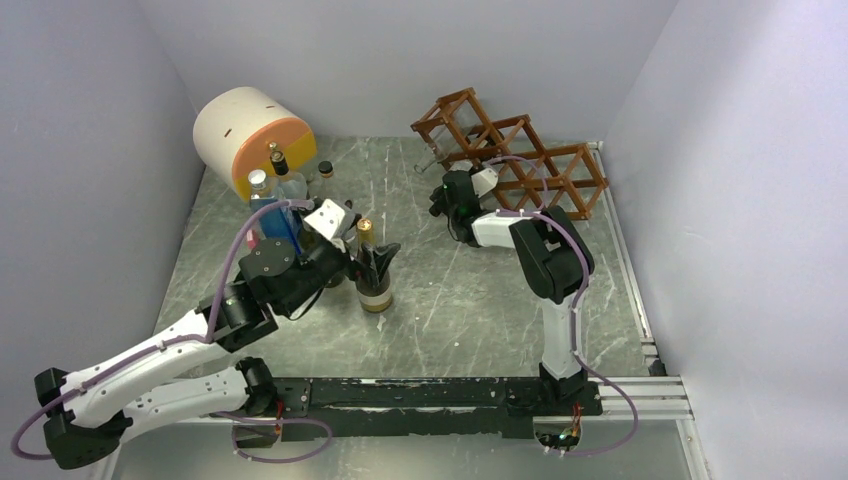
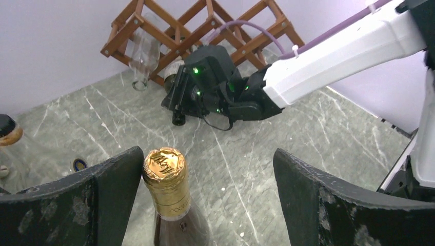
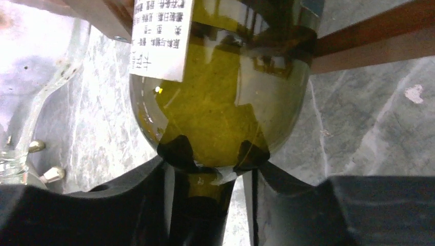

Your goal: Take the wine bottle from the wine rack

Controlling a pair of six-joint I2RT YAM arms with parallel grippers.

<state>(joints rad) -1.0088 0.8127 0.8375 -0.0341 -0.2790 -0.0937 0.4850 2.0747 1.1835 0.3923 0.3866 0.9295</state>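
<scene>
The reddish-brown wine rack (image 1: 520, 160) stands at the back right; it also shows in the left wrist view (image 2: 205, 25). A green wine bottle (image 3: 220, 77) with a white label lies in a low cubby, neck pointing out. My right gripper (image 3: 205, 189) is shut on its neck, and shows at the rack's near left side in the top view (image 1: 468, 190). My left gripper (image 2: 208, 169) is open around the neck of a gold-foil bottle (image 2: 164, 179) standing on the table (image 1: 374, 285). The left finger (image 2: 110, 189) touches the foil; the right finger stands well apart.
A white-and-orange cylinder (image 1: 250, 135) lies at the back left with several bottles (image 1: 285, 185) in front of it. A clear glass (image 2: 141, 56) bottle lies in the rack's left end. Walls close in on the left, back and right sides.
</scene>
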